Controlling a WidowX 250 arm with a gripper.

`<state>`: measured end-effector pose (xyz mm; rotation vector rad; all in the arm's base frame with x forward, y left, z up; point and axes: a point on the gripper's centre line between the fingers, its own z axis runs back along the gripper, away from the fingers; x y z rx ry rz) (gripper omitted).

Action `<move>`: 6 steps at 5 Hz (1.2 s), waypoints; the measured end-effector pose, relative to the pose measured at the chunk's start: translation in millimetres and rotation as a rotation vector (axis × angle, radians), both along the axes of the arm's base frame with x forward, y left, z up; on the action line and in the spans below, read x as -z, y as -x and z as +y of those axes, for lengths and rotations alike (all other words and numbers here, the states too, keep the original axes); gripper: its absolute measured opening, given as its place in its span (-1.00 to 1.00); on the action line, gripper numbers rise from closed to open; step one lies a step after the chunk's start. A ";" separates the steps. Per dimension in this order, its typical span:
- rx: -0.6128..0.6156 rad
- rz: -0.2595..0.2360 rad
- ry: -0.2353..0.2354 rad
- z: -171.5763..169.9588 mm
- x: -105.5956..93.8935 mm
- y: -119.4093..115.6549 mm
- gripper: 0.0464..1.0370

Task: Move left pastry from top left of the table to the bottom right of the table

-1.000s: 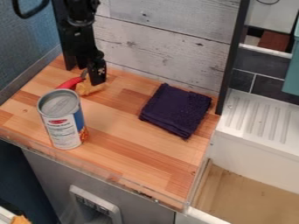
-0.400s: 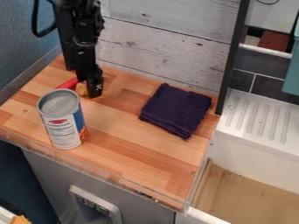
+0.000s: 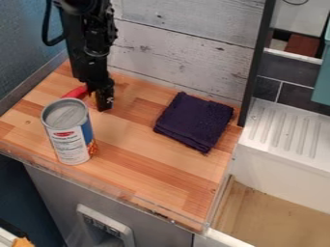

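The black gripper (image 3: 101, 101) hangs low over the upper left of the wooden table (image 3: 138, 159), just right of a red object (image 3: 76, 92) and behind the can. It hides the tan pastry almost wholly, so whether it has hold of the pastry cannot be made out.
A tall can (image 3: 67, 132) stands upright at the table's left, in front of the gripper. A folded dark purple cloth (image 3: 194, 122) lies at the back right. Behind is a whitewashed plank wall (image 3: 180, 53); a white sink unit (image 3: 283, 140) adjoins the right side.
The gripper has come down and slightly toward the front left over the pastry. The tan pastry showed beside it earlier and is now covered from sight. Can and cloth have stayed put.
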<state>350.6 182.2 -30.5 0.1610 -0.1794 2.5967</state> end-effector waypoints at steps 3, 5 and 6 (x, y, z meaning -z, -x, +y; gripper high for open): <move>0.005 -0.015 0.000 -0.1 -0.7 -0.7 -0.01; -0.008 -0.090 0.015 -1.8 -31.4 6.7 -0.01; 0.005 -0.161 0.041 -14.7 -59.4 14.3 -0.01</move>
